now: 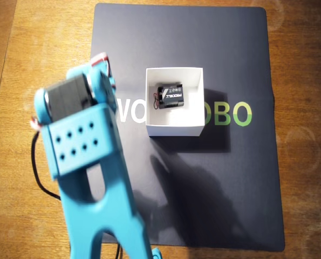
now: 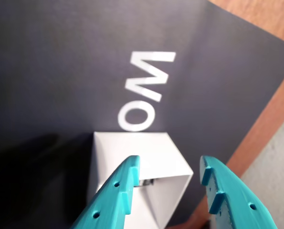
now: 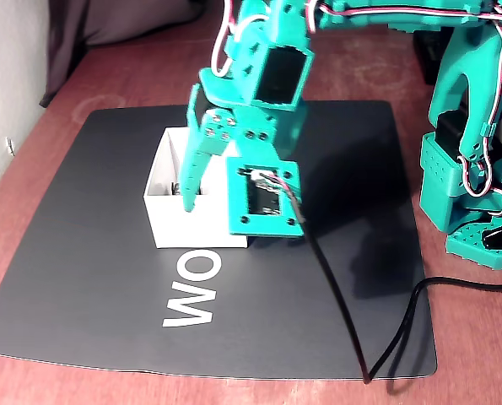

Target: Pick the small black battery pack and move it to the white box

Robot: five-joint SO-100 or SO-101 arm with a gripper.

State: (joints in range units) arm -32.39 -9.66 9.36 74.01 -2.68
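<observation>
The small black battery pack [image 1: 170,96] lies inside the white box [image 1: 173,129] on the dark mat in the overhead view. My gripper [image 2: 170,162] is open and empty, with its teal fingers [image 2: 118,191] just above the box's [image 2: 142,148] near rim in the wrist view. Only a thin dark sliver of the pack [image 2: 146,182] shows beside the left finger there. In the fixed view the gripper [image 3: 193,198] points down over the box [image 3: 191,228], and the wrist motor hides part of it. In the overhead view the arm [image 1: 90,151] hides the gripper.
A dark mat [image 1: 230,189] with white and green lettering covers the wooden table [image 1: 31,32]. The arm's teal base [image 3: 470,186] stands at the right in the fixed view. A black cable [image 3: 343,321] runs from the wrist across the mat's front right.
</observation>
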